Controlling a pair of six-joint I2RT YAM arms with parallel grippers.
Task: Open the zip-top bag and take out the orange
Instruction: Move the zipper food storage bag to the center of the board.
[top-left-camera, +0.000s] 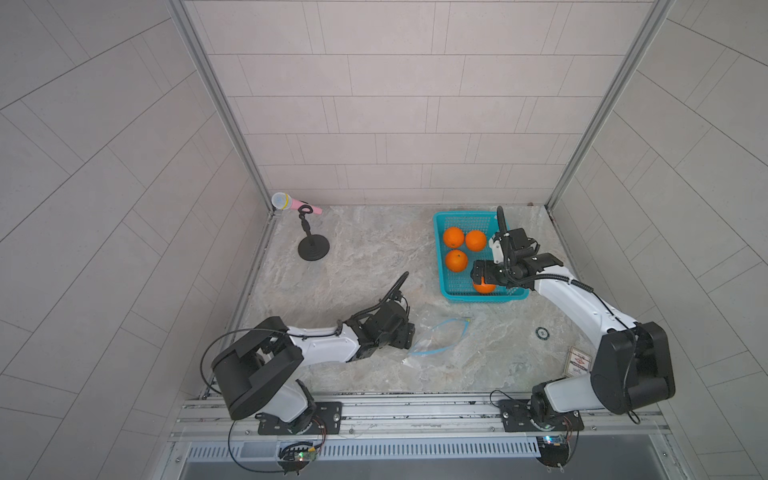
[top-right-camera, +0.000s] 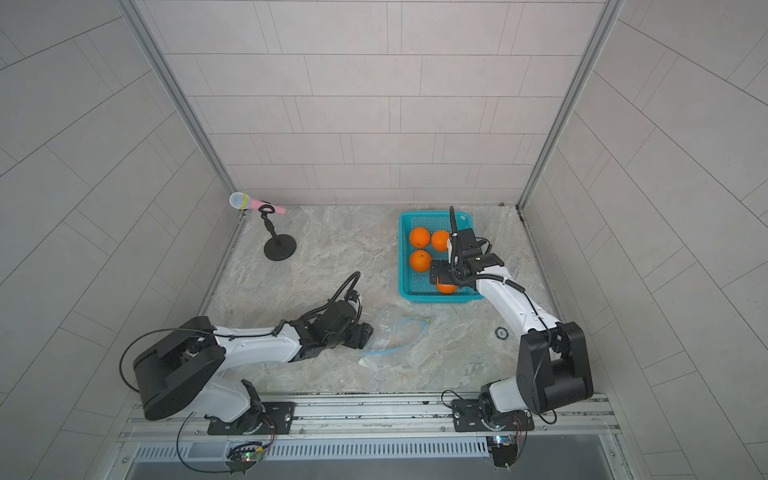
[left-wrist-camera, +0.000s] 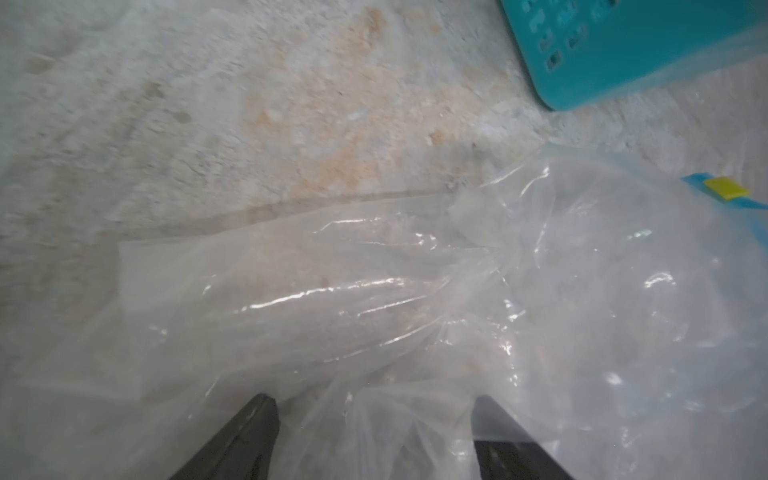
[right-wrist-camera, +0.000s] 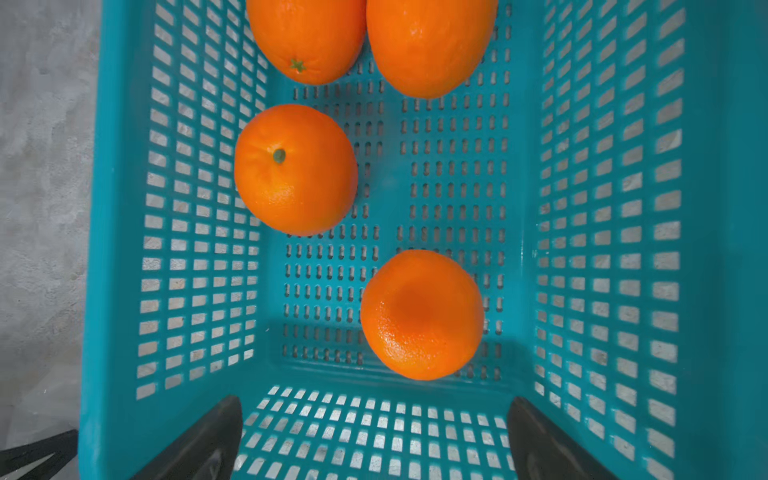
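The mottled, stone-look bench (top-left-camera: 353, 257) carries a teal slotted basket (right-wrist-camera: 116, 249), and near the basket's robot-facing wall lies the zip-top bag (top-left-camera: 434, 340), limp, crinkled, gaping and apparently empty. The left claw (left-wrist-camera: 374, 399) stands open astride the bag's film, likely to steady it. The right claw (right-wrist-camera: 374, 401) hangs open above the basket, over the dimpled orange (right-wrist-camera: 422, 313) resting free inside.
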